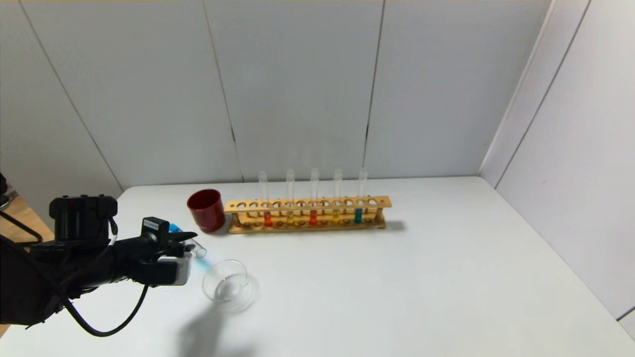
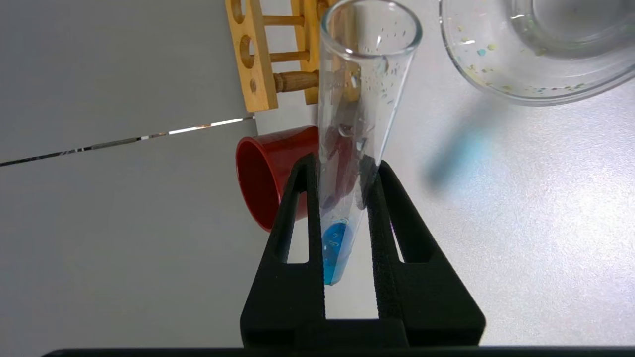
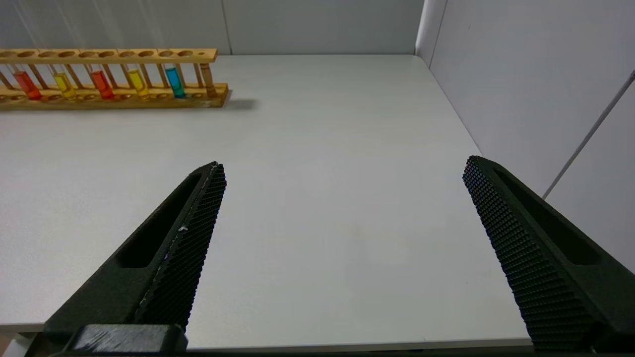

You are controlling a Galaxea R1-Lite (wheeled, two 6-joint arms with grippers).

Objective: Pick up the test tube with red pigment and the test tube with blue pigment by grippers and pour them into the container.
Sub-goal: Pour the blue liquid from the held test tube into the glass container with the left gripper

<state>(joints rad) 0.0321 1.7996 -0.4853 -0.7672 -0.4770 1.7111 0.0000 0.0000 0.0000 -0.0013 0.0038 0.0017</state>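
My left gripper (image 1: 186, 240) (image 2: 346, 163) is shut on the test tube with blue pigment (image 2: 364, 89), held tilted above the table. A little blue liquid sits at its round end between the fingers. Its open mouth (image 1: 199, 250) points toward the container (image 1: 218, 292) (image 2: 496, 84), a low clear glass dish just beyond and lower. Two test tubes with red pigment (image 1: 313, 217) (image 3: 101, 83) stand upright in the wooden rack (image 1: 307, 203). My right gripper (image 3: 346, 166) is open and empty above the table's near right edge, out of the head view.
A dark red cup (image 1: 206, 210) (image 2: 268, 173) stands at the rack's left end, behind my left gripper. The rack also holds two yellow tubes (image 1: 290, 217) and a teal tube (image 1: 358, 214). Grey walls close the back and right side.
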